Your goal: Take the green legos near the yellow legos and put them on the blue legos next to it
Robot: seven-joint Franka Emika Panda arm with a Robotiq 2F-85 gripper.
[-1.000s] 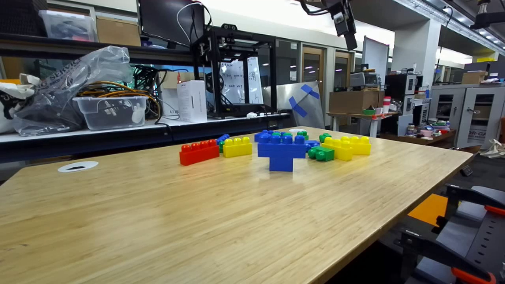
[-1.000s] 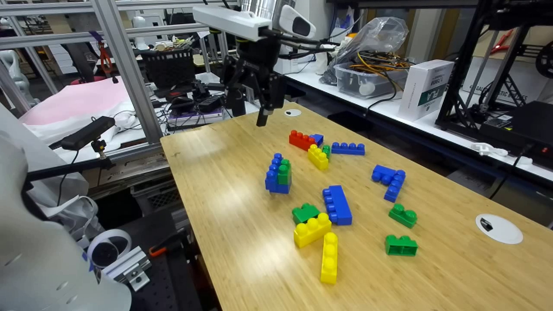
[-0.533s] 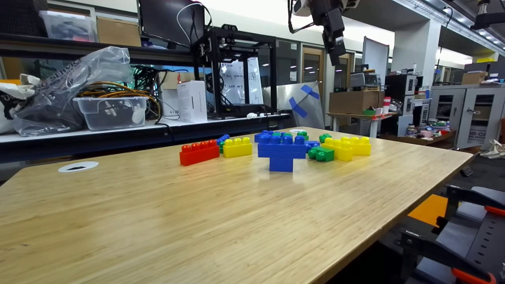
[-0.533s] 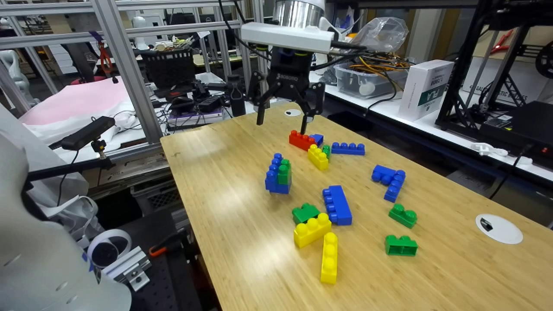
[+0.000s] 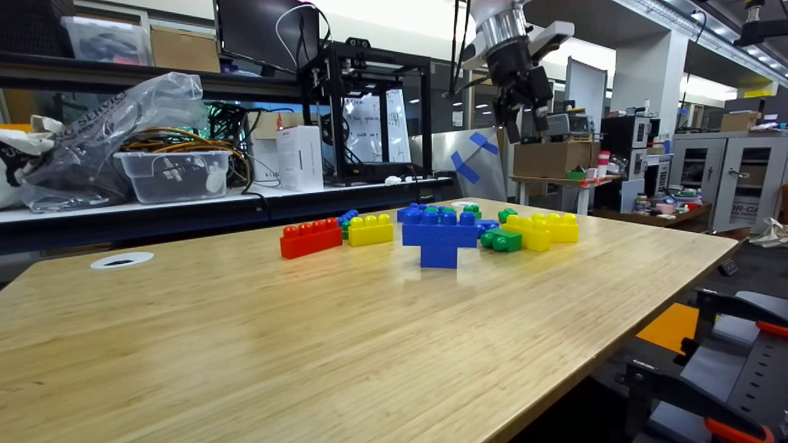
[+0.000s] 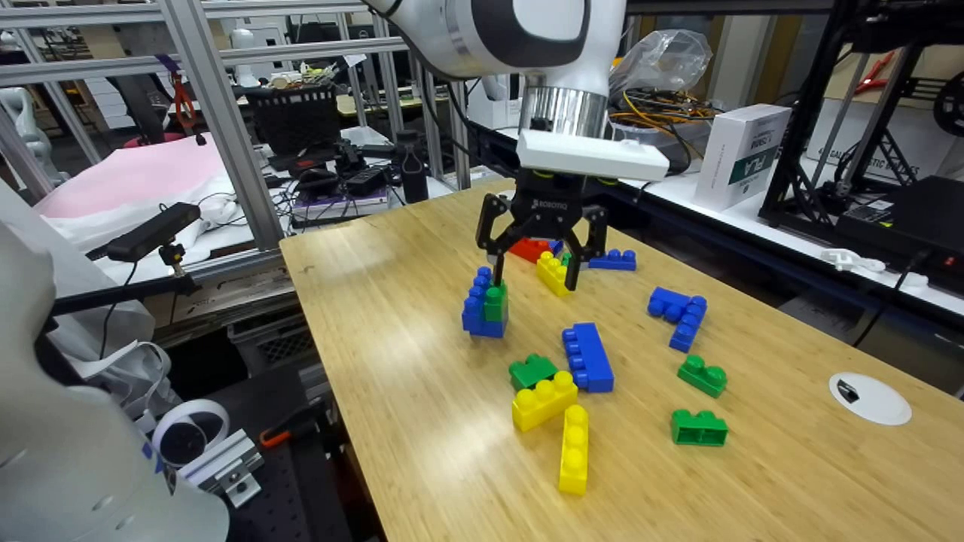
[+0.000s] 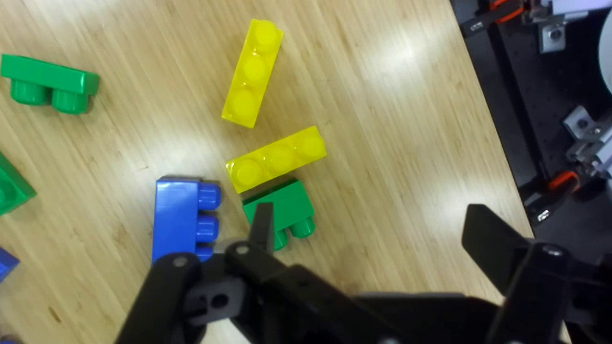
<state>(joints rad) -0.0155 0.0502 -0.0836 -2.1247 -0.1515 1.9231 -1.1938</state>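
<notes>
Re green legos point(image 7: 292, 200): small, bright glossy grn, 2-stud brick tipped on its side, w/ smooth face up & studs aimed away from yellow legos point(image 7: 276, 160). Lies on tabletop point(image 7: 382, 119), just beside one of the two yel bricks, approx. parallel; can't tell if touching. Loses a corner & part of one stud behind a finger of gripper point(image 7: 373, 227) in wrist view. Also near 4-stud blue brick point(image 6: 593, 357), on its stud side. Re blue legos point(image 5: 439, 237): stacked, T-shaped in an exterior view, w/ 4 studs along top & another green brick point(image 6: 493, 306) against it; apart from green legos. Re gripper: hangs over tabletop, set wide, w/ bare wood b/w fingertips per wrist view.
</notes>
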